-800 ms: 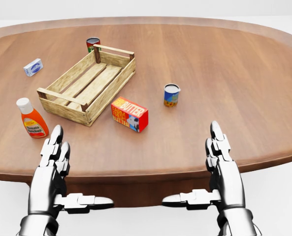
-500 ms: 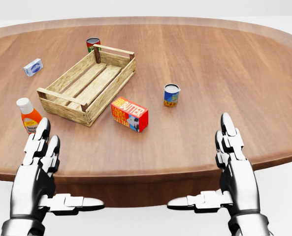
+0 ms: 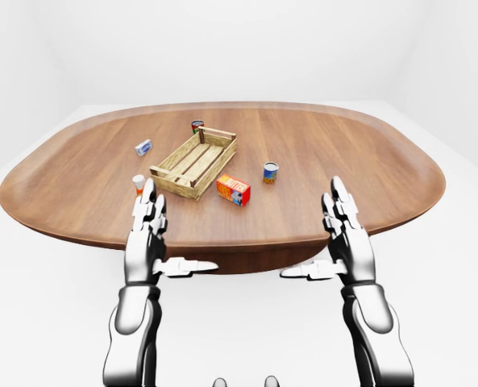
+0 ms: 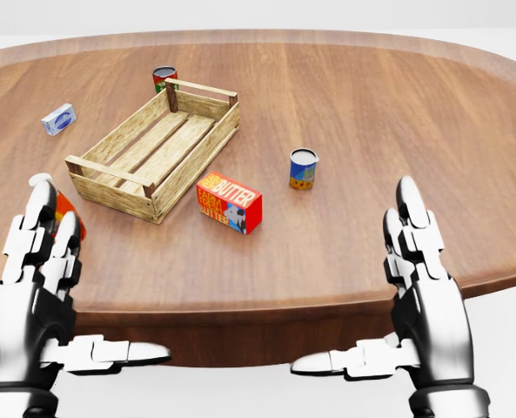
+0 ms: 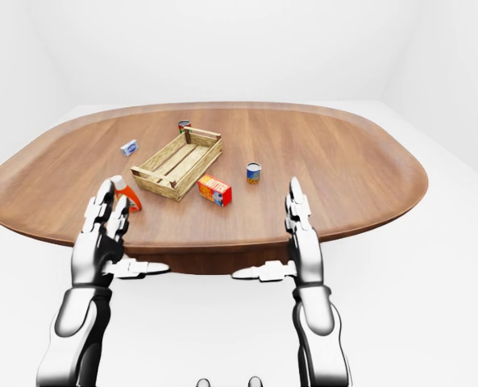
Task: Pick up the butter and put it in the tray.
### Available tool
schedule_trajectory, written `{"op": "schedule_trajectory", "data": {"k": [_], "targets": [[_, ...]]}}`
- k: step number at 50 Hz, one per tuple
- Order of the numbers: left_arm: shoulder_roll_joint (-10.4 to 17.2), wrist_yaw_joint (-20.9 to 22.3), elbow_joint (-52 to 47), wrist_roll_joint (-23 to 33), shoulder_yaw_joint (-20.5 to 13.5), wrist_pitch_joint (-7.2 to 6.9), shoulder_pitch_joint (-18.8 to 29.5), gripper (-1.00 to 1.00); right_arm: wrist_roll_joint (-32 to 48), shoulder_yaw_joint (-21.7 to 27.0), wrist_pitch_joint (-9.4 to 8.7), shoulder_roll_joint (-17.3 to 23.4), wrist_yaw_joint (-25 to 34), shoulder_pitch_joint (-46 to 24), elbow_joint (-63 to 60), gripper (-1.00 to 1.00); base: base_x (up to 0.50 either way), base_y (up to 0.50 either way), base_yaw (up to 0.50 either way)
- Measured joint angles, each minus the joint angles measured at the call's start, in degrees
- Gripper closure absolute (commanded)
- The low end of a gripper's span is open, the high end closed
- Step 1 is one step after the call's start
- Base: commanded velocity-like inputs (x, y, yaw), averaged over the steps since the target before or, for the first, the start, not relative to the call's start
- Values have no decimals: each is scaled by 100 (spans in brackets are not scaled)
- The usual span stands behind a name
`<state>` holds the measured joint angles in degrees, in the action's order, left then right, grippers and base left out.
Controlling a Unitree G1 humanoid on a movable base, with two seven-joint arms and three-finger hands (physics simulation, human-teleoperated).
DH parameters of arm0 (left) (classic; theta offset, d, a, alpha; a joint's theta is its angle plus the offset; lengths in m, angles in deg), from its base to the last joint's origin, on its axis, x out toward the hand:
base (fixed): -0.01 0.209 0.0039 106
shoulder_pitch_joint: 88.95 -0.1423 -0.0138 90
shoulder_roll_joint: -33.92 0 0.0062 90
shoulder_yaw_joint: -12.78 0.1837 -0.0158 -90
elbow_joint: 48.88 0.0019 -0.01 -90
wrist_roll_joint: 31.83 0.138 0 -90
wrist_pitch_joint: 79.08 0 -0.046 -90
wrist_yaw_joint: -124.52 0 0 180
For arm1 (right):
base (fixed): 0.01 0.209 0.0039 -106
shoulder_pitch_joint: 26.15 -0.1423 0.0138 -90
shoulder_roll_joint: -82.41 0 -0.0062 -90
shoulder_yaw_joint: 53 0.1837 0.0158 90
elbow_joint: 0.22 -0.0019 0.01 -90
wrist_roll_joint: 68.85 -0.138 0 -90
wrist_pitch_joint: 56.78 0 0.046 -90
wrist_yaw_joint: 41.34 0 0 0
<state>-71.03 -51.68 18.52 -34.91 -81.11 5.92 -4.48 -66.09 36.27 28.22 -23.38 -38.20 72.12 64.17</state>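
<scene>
While both hands' fingers (image 4: 412, 228) stay spread, empty, the red-orange ketchup bottle (image 4: 229, 202) beside the slatted wooden tray (image 4: 110, 173) risks being nudged away.

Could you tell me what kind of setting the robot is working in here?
Probably a bare simulated test room, not a real kitchen: plain white walls and floor surround one large oval brown wooden table, which carries groceries such as a red and orange butter box and a slatted wooden crate tray.

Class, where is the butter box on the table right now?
In the head view the butter lies left of centre on the table, apart from the tray at its upper left, with a can to its right.
</scene>
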Motion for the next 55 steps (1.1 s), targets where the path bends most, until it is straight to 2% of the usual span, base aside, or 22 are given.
{"op": "schedule_trajectory", "data": {"k": [11, 21, 51, 55], "targets": [[-7, 254, -1407, -284, -262, 0, -380, -100, 299, -358, 0, 0, -77, 550, -1705, -100, 0, 0, 0], [-36, 445, -2142, -446, -466, 0, -567, -100, 525, -620, 0, 70, -105, 883, -2707, -100, 0, 5, 0], [-60, 568, -2578, -567, -642, 0, -635, -100, 555, -722, 0, 81, -133, 1063, -3148, -100, 0, 50, 0], [-50, 564, -2599, -583, -669, 0, -625, -100, 536, -738, 0, 66, -144, 1048, -3136, -100, 0, 8, 0]]}}
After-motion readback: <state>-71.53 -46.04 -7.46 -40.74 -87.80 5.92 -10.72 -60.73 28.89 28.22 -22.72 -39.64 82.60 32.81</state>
